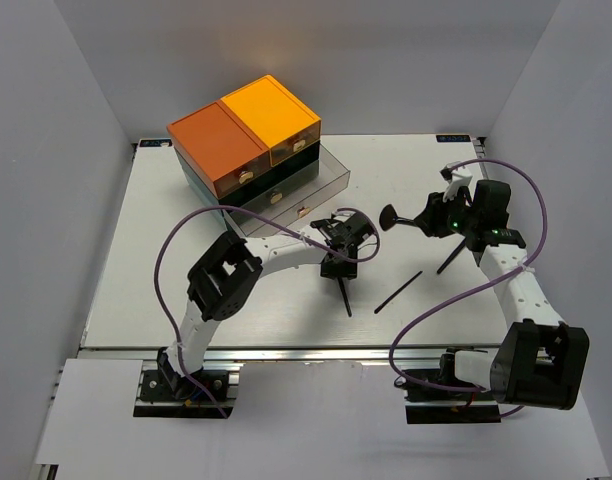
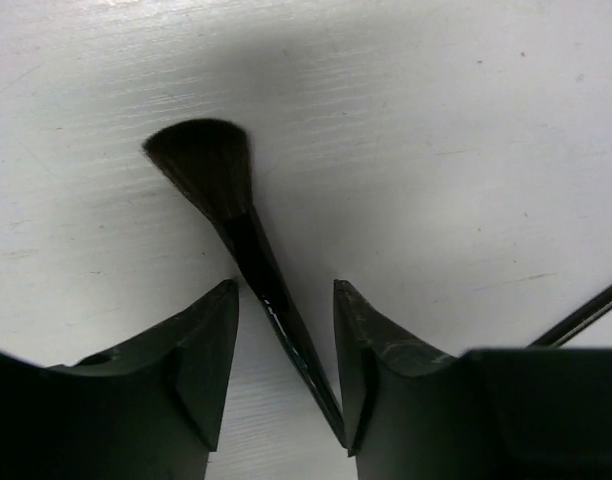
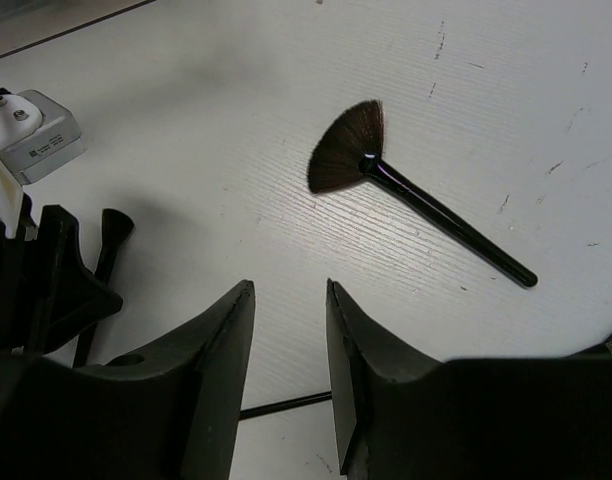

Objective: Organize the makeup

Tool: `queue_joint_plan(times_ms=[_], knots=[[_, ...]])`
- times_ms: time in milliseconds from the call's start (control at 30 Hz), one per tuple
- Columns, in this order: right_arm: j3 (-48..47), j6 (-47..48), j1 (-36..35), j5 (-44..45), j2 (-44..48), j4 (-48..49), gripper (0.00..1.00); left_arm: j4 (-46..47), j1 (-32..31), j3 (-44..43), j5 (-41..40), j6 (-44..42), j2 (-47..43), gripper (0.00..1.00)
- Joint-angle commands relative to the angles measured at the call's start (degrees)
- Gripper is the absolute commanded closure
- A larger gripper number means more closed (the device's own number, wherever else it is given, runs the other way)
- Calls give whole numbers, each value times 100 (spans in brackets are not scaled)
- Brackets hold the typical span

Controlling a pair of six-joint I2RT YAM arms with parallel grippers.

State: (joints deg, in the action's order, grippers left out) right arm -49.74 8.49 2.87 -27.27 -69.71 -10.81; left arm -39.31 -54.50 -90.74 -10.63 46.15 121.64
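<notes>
At the far left of the bench [image 1: 186,300] stands the drawer box [image 1: 246,140] with orange tops. The left arm [image 1: 221,280] rises from its base, bends at the elbow and reaches to the right, low over the middle of the bench. The left claw [image 2: 284,285] points down with its jaws apart. A black brush [image 2: 201,165] lies on the bench with its handle between them, close to one finger and not clamped. To the right lies a thin brush [image 1: 398,292], alone. Further back, a fan brush [image 3: 351,155] lies flat, just ahead of the right claw [image 3: 289,288], whose jaws are apart and empty. The right arm [image 1: 516,275] is stretched forward and leans toward the centre.
</notes>
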Motion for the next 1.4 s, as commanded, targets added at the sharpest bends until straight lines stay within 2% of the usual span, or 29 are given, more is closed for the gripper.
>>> queue_joint_plan(times_ms=[0,233,267,467,667,800,933,1167,1267,1300,1333,1367], knots=[[60,-128,11,-103,168,114,60,-428,-52,-154,-211,-167,254,49],[104,-120,11,-130,265,88,60,-657,-113,-313,-360,-633,579,70],[113,-111,11,-130,291,62,59,-657,-105,-313,-378,-677,588,76],[87,126,11,-287,432,-158,56,-341,-105,-313,-361,-1072,264,100],[-54,987,29,-1051,677,-685,46,256,-105,-401,-9,-1767,-649,100],[-19,1339,73,-1237,1029,-931,45,477,-70,-392,9,-2415,-1274,100],[-19,1445,213,-1395,1293,-1028,44,240,175,-576,-9,-3067,-1678,100],[-106,1743,249,-1659,1250,-1222,42,-68,897,-1367,-201,-4429,-1855,100],[-133,2383,231,-2036,1092,-1711,37,81,1134,-1473,-657,-5360,-1872,100],[-150,3046,222,-2150,1030,-1923,36,255,1196,-1438,-964,-5736,-1881,100],[-150,3549,188,-2465,873,-2195,31,335,1335,-1368,-1054,-5871,-1873,100],[-177,4181,39,-2563,785,-3059,26,449,1424,-1350,-1072,-6002,-1864,100]])
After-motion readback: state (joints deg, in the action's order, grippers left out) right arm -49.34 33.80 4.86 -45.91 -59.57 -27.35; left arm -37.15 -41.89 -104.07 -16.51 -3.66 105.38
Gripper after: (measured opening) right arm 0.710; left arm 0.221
